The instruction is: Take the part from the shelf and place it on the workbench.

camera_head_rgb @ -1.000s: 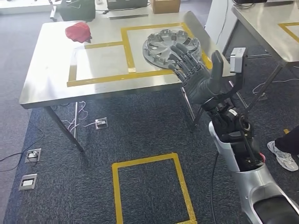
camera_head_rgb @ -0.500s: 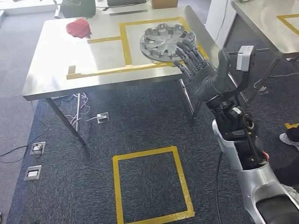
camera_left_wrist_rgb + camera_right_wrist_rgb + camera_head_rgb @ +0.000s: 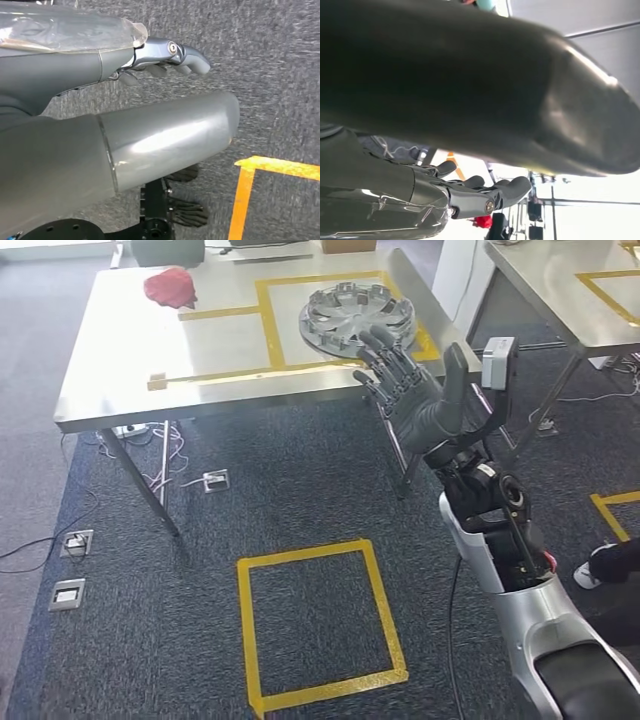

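The part, a silver wheel cover (image 3: 356, 318), lies flat on the steel workbench (image 3: 113, 370) inside a yellow tape frame near its right end. My right hand (image 3: 411, 385) is raised in front of the bench's near edge, just short of the cover, fingers spread and holding nothing. The right wrist view shows its thick dark thumb (image 3: 471, 85) and straight fingers (image 3: 486, 192) with nothing between them. My left hand (image 3: 166, 52) hangs over the grey carpet with its fingers stretched out and nothing in it.
A red cloth (image 3: 170, 286) lies at the bench's far left. A second steel table (image 3: 558, 290) stands to the right. On the carpet are a yellow tape square (image 3: 321, 625), floor sockets (image 3: 68, 592) and cables. A person's shoe (image 3: 596, 565) shows at the right edge.
The whole picture has shifted, so the camera has moved; the bench now sits higher in the frame. The cover stays on the bench and my right hand stays spread and empty.
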